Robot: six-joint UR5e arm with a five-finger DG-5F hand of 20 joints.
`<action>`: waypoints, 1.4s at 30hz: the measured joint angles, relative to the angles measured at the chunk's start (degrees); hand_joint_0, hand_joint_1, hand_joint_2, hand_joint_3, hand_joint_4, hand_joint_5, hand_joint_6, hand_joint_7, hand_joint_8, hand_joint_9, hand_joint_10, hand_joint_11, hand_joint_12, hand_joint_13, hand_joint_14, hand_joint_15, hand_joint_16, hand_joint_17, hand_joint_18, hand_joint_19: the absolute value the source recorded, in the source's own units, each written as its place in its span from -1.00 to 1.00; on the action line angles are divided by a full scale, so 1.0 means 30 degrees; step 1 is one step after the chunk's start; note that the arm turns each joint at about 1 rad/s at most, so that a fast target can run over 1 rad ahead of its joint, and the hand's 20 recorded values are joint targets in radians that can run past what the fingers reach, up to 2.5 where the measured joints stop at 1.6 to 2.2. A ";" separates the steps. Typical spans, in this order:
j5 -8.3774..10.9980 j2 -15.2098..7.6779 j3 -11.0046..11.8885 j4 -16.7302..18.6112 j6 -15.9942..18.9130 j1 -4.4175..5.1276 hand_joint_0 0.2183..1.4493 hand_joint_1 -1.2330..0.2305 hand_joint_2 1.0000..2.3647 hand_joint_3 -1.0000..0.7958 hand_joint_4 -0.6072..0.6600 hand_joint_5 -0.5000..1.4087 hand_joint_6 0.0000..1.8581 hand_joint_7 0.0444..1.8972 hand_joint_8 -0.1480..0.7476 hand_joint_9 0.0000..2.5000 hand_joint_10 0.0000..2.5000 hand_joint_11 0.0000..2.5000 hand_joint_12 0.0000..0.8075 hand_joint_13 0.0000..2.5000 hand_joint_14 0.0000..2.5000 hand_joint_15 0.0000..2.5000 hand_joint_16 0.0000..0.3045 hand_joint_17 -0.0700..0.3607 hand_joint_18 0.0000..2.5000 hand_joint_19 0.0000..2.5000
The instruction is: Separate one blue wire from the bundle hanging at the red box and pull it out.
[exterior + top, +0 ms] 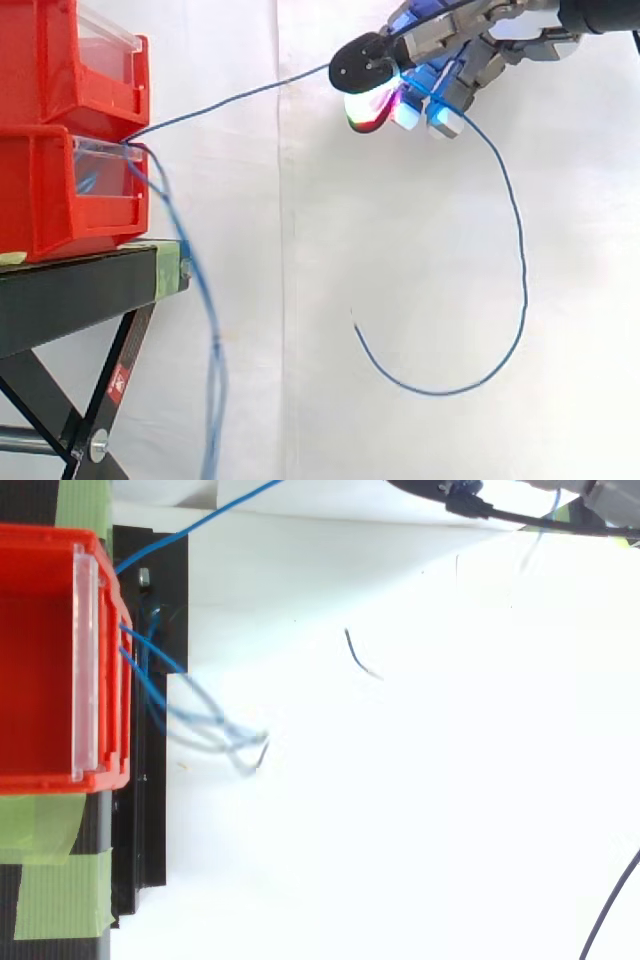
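a black stand (70,295), patched with green tape (55,900), bears a lower red bin (45,200) with an upper red bin (45,60) stacked on it.

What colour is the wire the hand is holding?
Blue; the side view shows the wire best, stretched from the red box to the hand.

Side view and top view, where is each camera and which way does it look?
Side view: beside the work, looking level across at the red bins and black stand; the hand at upper right pinches the blue wire.
Top view: above, looking down on the red bins and hanging bundle; part of the hand at the top right edge.
Both share the bins, blue wire and bundle.
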 measured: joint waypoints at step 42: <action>-0.0070 0.0001 0.0002 -0.2512 0.6283 0.0492 -0.47 -0.15 -1.00 -0.41 0.35 -0.70 -0.10 -0.11 0.18 -0.26 -0.99 -0.10 0.07 0.09 -0.98 -0.05 -0.60 -0.04 -0.38 -0.54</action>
